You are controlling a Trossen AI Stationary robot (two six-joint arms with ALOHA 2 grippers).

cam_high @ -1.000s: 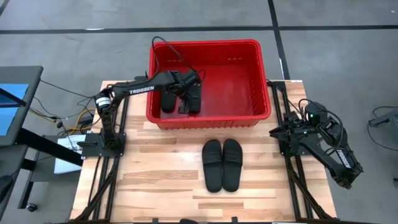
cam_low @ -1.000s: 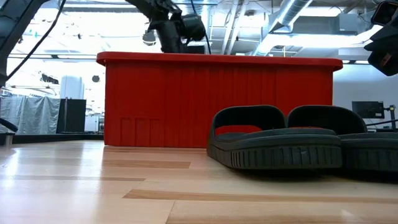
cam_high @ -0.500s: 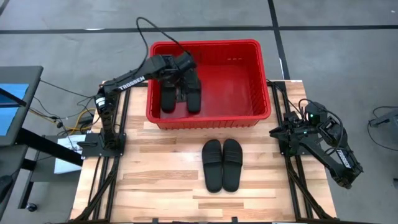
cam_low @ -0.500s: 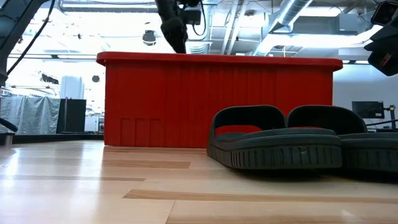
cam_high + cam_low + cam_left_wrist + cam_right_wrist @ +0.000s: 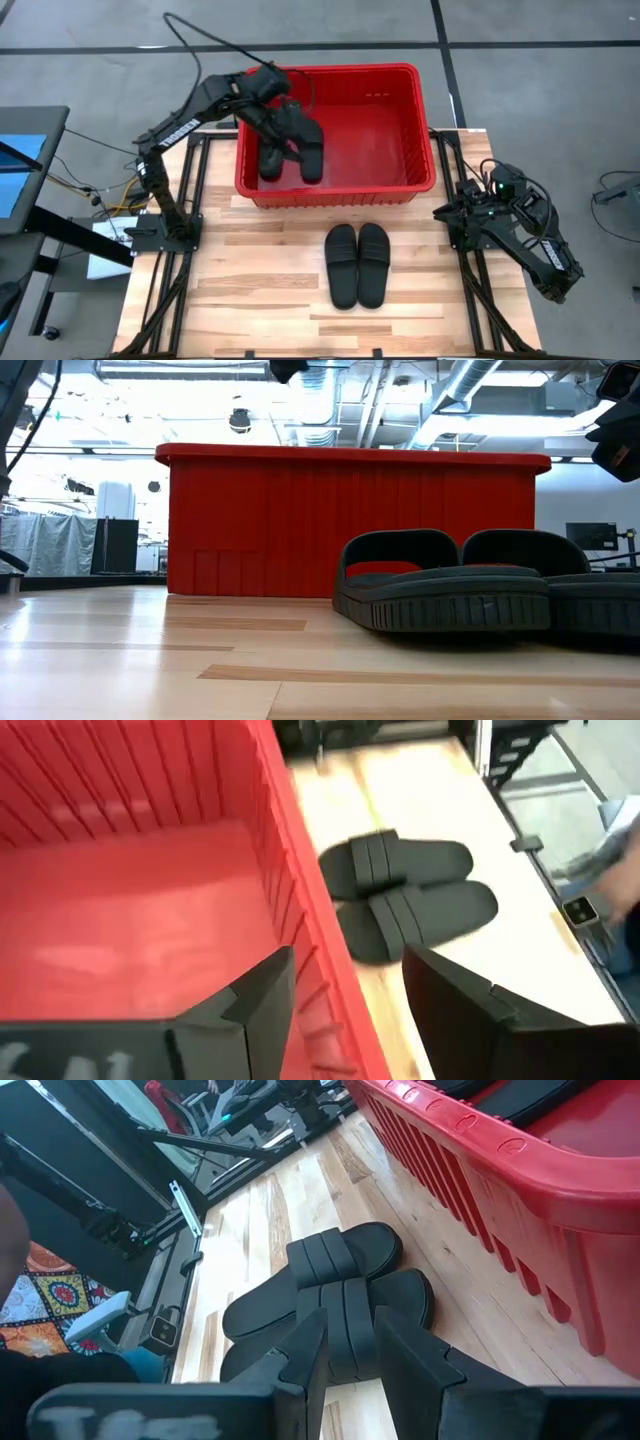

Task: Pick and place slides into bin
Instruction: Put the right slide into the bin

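1. The table (image 5: 250,300) is pale butcher-block wood made of joined planks, with a smooth, faintly shiny grain in the low view.
2. Nearest the front edge, two slides (image 5: 357,264) lie side by side, touching, on the bare wood just in front of the bin. They are matte black, with wide ribbed straps and open toes and heels. In the low view their ridged soles (image 5: 450,610) fill the right foreground, and the farther one runs off the picture's edge.
3. The right gripper (image 5: 468,212) hangs well above the table's right edge, its fingers nearly together around a narrow gap and holding nothing.
4. The bin (image 5: 420,120) is glossy red plastic, rectangular, with a thick rolled rim and ribbed, slotted walls (image 5: 470,1180).
5. Two more slides (image 5: 290,152) lie on the bin's floor at its left end, partly covered by the arm above.
6. The left gripper (image 5: 288,108) hangs above the bin's left side, fingers (image 5: 250,995) spread apart and empty. In the low view only a dark tip (image 5: 288,368) shows at the top edge.
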